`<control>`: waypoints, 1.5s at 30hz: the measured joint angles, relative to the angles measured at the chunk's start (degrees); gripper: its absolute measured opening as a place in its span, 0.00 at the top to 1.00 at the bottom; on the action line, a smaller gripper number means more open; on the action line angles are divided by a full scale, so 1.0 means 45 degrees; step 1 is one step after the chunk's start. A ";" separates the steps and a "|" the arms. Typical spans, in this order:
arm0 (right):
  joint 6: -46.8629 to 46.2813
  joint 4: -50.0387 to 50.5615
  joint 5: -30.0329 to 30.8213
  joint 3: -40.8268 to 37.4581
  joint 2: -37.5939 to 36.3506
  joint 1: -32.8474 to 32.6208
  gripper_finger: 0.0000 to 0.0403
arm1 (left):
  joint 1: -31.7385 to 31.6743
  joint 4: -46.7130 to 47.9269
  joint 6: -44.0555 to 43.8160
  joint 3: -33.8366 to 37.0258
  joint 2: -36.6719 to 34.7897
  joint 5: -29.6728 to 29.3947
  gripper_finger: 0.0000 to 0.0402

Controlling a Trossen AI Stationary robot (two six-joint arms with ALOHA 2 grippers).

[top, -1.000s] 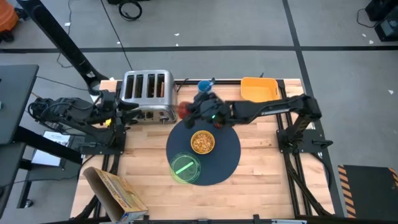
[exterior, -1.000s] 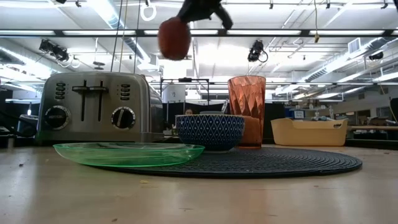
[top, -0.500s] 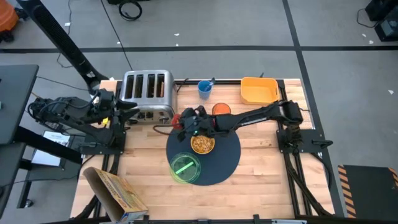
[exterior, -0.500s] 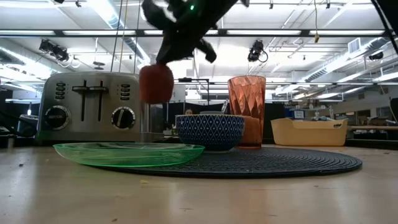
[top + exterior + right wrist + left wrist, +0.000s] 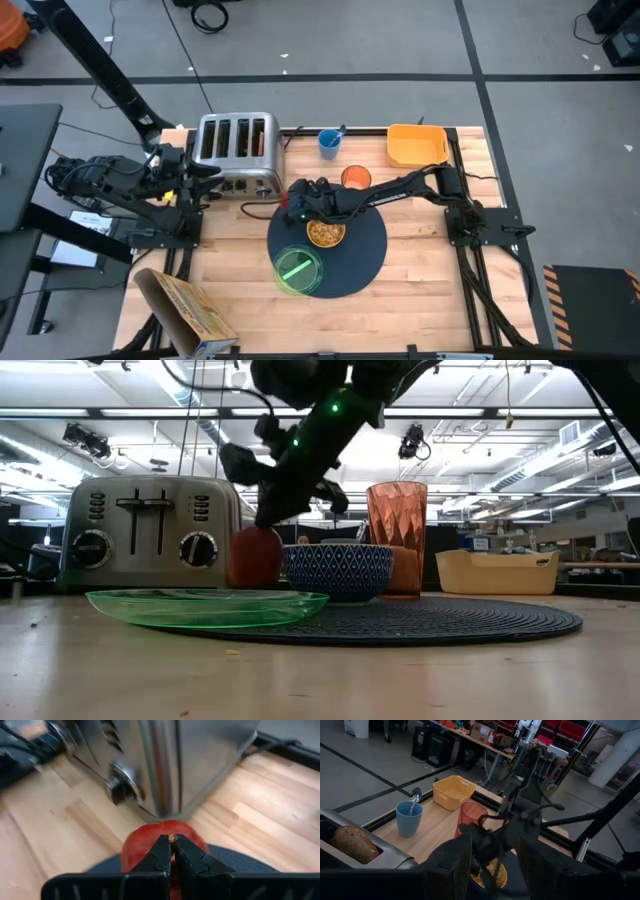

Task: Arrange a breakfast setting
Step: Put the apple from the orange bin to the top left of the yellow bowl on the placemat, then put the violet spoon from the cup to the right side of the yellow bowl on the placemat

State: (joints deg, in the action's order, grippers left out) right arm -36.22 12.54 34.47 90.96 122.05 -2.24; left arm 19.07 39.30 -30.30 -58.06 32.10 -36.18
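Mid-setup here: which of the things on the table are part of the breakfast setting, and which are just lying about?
Setting:
mat
bowl
green plate
tumbler
apple, held by its stem in the right gripper, shut fingers
toast, in the toaster

Lying about:
toaster
blue cup
yellow bin
cardboard box

The worktop (image 5: 420, 250) is pale planked wood with a satin sheen. The toaster (image 5: 150, 530) is brushed, shiny metal. The mat (image 5: 450, 622) looks woven and matt, the plate (image 5: 205, 606) clear glossy plastic, the tumbler (image 5: 396, 525) faceted and translucent, the apple (image 5: 142, 845) smooth-skinned.
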 joint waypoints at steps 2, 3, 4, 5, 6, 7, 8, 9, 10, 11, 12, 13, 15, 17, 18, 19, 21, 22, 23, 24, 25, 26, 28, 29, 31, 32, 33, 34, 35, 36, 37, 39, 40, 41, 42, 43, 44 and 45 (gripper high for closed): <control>-0.0226 0.0260 -0.0003 -0.0021 0.0068 0.0051 0.97 | 0.0000 0.0001 0.0000 0.0000 0.0000 0.0005 0.60; -0.0334 0.0178 0.0003 -0.0009 0.0105 0.0067 0.97 | 0.0000 0.0001 0.0000 0.0000 0.0000 0.0010 0.60; -0.0372 0.0265 -0.0016 -0.0005 0.0110 0.0101 0.97 | 0.0000 0.0001 0.0013 0.0000 0.0005 0.0014 0.60; -0.0381 0.0403 -0.0024 -0.0010 0.0126 0.0121 0.97 | 0.0000 0.0006 0.0020 0.0000 0.0001 0.0019 0.60; -0.0390 0.0346 -0.0120 -0.0010 0.0145 0.0138 0.96 | 0.0000 0.0006 0.0019 0.0000 0.0000 0.0019 0.60; -0.0390 0.0342 -0.0209 -0.0010 0.0149 0.0156 0.96 | 0.0000 0.0009 0.0019 0.0000 0.0000 0.0019 0.60; -0.0399 0.0348 -0.0236 -0.0034 0.0149 0.0165 0.96 | 0.0000 0.0016 0.0019 0.0000 0.0005 0.0023 0.60; -0.0395 0.0343 -0.0260 -0.0049 0.0149 0.0175 0.96 | 0.0000 0.0023 0.0019 0.0000 0.0003 0.0047 0.60; -0.0394 0.0370 -0.0270 -0.0057 0.0149 0.0183 0.97 | 0.0000 0.0027 0.0021 0.0000 0.0000 0.0104 0.60; -0.0394 0.0383 -0.0288 -0.0058 0.0149 0.0184 0.97 | 0.0000 0.0039 0.0019 0.0000 0.0000 0.0137 0.60; -0.0390 0.0377 -0.0328 -0.0058 0.0149 0.0184 0.96 | 0.0000 0.0060 0.0019 0.0005 0.0000 0.0160 0.60; -0.0400 0.0377 -0.0333 -0.0058 0.0149 0.0184 0.96 | 0.0000 0.0069 0.0019 0.0005 0.0000 0.0165 0.60; -0.0566 0.0421 -0.0333 -0.0058 0.0149 0.0184 0.94 | 0.0000 0.0072 0.0019 0.0005 0.0000 0.0170 0.60; -0.0616 0.0450 -0.0333 -0.0058 0.0149 0.0184 0.91 | 0.0000 0.0074 0.0019 0.0005 0.0000 0.0170 0.60; -0.0606 0.0453 -0.0335 -0.0058 0.0149 0.0184 0.89 | 0.0000 0.0079 0.0015 0.0007 0.0000 0.0170 0.60; -0.0603 0.0462 -0.0343 -0.0060 0.0149 0.0184 0.88 | 0.0000 0.0085 0.0015 0.0010 0.0000 0.0170 0.60; -0.0619 0.0499 -0.0347 -0.0068 0.0149 0.0184 0.85 | 0.0005 0.0084 0.0015 0.0010 0.0000 0.0170 0.60; -0.0627 0.0493 -0.0347 -0.0068 0.0149 0.0184 0.84 | 0.0001 0.0088 0.0015 0.0010 0.0000 0.0170 0.60; -0.0623 0.0494 -0.0347 -0.0068 0.0149 0.0184 0.83 | 0.0002 0.0089 0.0015 0.0010 0.0000 0.0170 0.60; -0.0628 0.0494 -0.0347 -0.0068 0.0149 0.0184 0.82 | 0.0005 0.0085 0.0010 0.0010 0.0000 0.0170 0.60; -0.0628 0.0489 -0.0347 -0.0068 0.0149 0.0184 0.81 | 0.0004 0.0088 0.0010 0.0010 0.0000 0.0169 0.60; -0.0628 0.0489 -0.0347 -0.0068 0.0145 0.0184 0.80 | 0.0001 0.0089 0.0010 0.0010 0.0000 0.0170 0.60; -0.0623 0.0489 -0.0352 -0.0068 0.0127 0.0184 0.77 | 0.0000 0.0086 -0.0001 0.0010 0.0000 0.0167 0.60; -0.0613 0.0514 -0.0358 -0.0068 0.0084 0.0184 0.76 | 0.0005 0.0088 -0.0010 0.0010 0.0000 0.0169 0.60; -0.0594 0.0621 -0.0379 -0.0078 -0.0055 0.0184 0.74 | 0.0000 0.0089 -0.0010 0.0010 0.0000 0.0165 0.60; -0.0587 0.0560 -0.0375 -0.0073 -0.0134 0.0185 0.73 | 0.0002 0.0084 -0.0001 0.0010 0.0001 0.0165 0.60; -0.0571 0.0704 -0.0374 -0.0074 -0.0245 0.0189 0.71 | 0.0005 0.0079 0.0090 0.0013 0.0000 0.0165 0.60; -0.0514 0.0784 -0.0332 -0.0077 -0.0304 0.0194 0.70 | 0.0003 0.0084 0.0161 0.0012 0.0005 0.0165 0.60; -0.0454 0.0641 -0.0328 -0.0073 -0.0346 0.0199 0.69 | 0.0003 0.0080 0.0203 0.0015 0.0005 0.0162 0.60; -0.0350 0.0767 -0.0335 -0.0073 -0.0439 0.0199 0.68 | 0.0005 0.0074 0.0214 0.0011 0.0005 0.0162 0.60; -0.0282 0.0844 -0.0329 -0.0078 -0.0495 0.0199 0.67 | 0.0000 0.0083 0.0215 0.0015 0.0005 0.0164 0.60; -0.0245 0.0808 -0.0346 -0.0073 -0.0666 0.0199 0.65 | 0.0005 0.0070 0.0228 0.0015 0.0005 0.0165 0.60; -0.0249 0.0829 -0.0339 -0.0073 -0.0760 0.0199 0.64 | 0.0004 0.0073 0.0260 0.0015 0.0005 0.0161 0.60; -0.0244 0.0767 -0.0351 -0.0073 -0.0922 0.0199 0.63 | 0.0002 0.0074 0.0262 0.0015 0.0005 0.0160 0.60; -0.0244 0.0848 -0.0332 -0.0073 -0.1082 0.0199 0.62 | 0.0002 0.0071 0.0266 0.0015 0.0005 0.0160 0.60; -0.0244 0.0820 -0.0328 -0.0073 -0.1302 0.0199 0.62 | 0.0002 0.0069 0.0267 0.0015 0.0005 0.0161 0.60; -0.0244 0.0884 -0.0320 -0.0073 -0.1546 0.0207 0.61 | 0.0002 0.0074 0.0272 0.0015 0.0005 0.0160 0.60; -0.0241 0.0924 -0.0282 -0.0073 -0.1803 0.0253 0.60 | 0.0004 0.0069 0.0272 0.0015 0.0005 0.0161 0.60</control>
State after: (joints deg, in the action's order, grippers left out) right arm -37.31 16.70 33.20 90.63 113.93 -1.10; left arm 19.09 39.62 -29.08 -58.00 32.12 -35.46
